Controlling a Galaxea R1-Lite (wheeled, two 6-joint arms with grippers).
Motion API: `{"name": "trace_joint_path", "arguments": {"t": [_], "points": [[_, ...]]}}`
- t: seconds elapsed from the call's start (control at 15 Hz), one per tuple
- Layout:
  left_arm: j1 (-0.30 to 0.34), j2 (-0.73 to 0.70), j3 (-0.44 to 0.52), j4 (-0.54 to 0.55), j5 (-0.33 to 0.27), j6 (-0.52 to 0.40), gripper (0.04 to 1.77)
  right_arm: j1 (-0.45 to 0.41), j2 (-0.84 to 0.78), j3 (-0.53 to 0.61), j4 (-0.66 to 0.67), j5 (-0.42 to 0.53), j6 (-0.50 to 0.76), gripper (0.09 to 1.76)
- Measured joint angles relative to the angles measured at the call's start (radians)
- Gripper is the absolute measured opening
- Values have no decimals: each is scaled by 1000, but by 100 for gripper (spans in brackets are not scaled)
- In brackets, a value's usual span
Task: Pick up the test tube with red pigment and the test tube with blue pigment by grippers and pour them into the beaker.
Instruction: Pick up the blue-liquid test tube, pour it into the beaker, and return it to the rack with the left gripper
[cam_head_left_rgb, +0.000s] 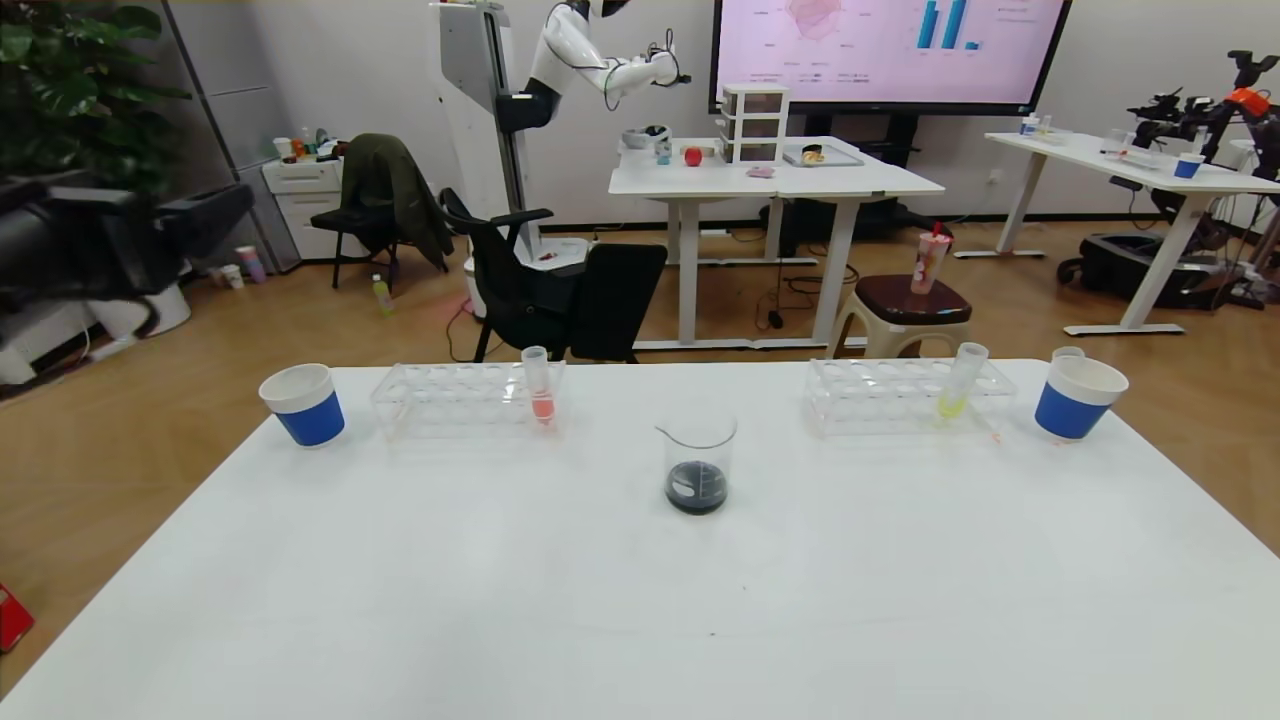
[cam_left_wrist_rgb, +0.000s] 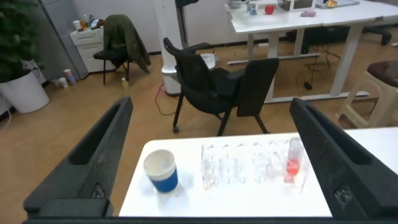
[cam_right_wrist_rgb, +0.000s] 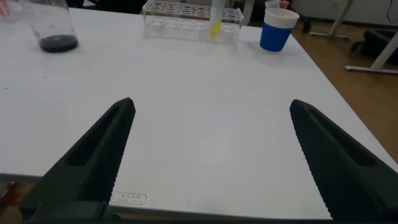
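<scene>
Off the table's left edge, raised above the floor, the left gripper (cam_left_wrist_rgb: 211, 155) hangs with its fingers spread wide and nothing between them; in the head view it shows as a dark bulk at the far left (cam_head_left_rgb: 100, 240). Beyond its fingers the left wrist view takes in a blue-and-white paper cup (cam_left_wrist_rgb: 160, 170) at the table's corner and, beside it, a clear rack (cam_left_wrist_rgb: 252, 165) with one tube of salmon-orange liquid (cam_left_wrist_rgb: 293, 163) standing at its end. The right gripper (cam_right_wrist_rgb: 211, 155) hovers over the near right part of the white table (cam_right_wrist_rgb: 205, 106), its fingers likewise wide apart and empty; it lies outside the head view. Farther out stands the beaker (cam_head_left_rgb: 698, 468), upright near the table's middle between the two racks, with dark liquid at its bottom. The right-hand rack (cam_head_left_rgb: 905, 395) holds a tilted tube of yellow-green liquid (cam_head_left_rgb: 958, 382), and a second paper cup (cam_head_left_rgb: 1075, 398) stands just past it with a tube rim (cam_head_left_rgb: 1068, 353) showing behind. No tube with vivid red or cyan-blue liquid can be made out.
</scene>
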Motion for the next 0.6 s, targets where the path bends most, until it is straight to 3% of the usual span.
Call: {"name": "trace_joint_path", "arguments": {"t": [0.4, 0.6], "points": [[30, -581, 96, 541, 4, 36, 175, 0, 0, 0, 0, 0, 0, 174], [47, -806, 140, 659, -11, 40, 175, 0, 0, 0, 0, 0, 0, 174]]}}
